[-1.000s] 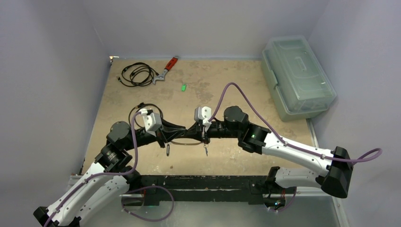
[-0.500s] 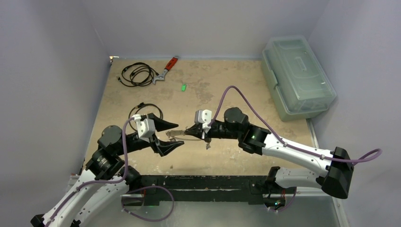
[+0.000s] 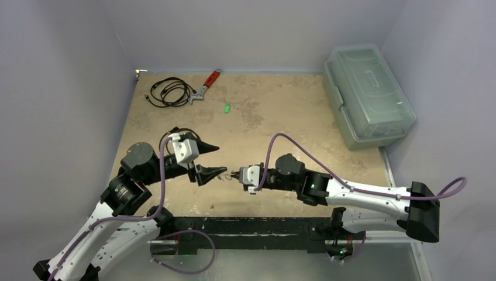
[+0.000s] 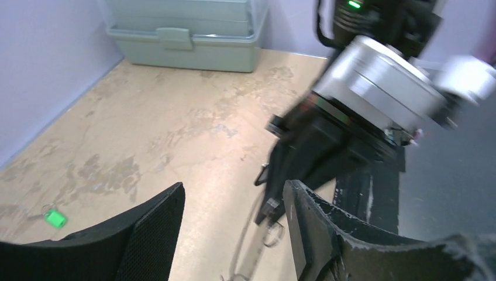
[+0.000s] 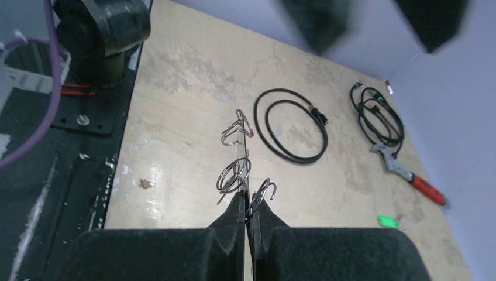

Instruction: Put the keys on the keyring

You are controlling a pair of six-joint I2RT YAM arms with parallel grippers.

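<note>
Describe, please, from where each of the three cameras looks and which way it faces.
Top external: above and behind the bases, looking down on the table; both arms show, left gripper and right gripper close together.
Left wrist: on the left arm, facing the right arm and the plastic box; the open left gripper fills the bottom.
Right wrist: on the right arm, facing the wrench corner; the right gripper, shut on the keyring, shows below.
Shared: all three see the green key.

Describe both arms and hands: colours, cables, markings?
Left arm and right arm: white links, black joints, a purple cable each. White camera block at each wrist. Left hand and right hand: black, two tapered textured fingers. Green light on right arm.
</note>
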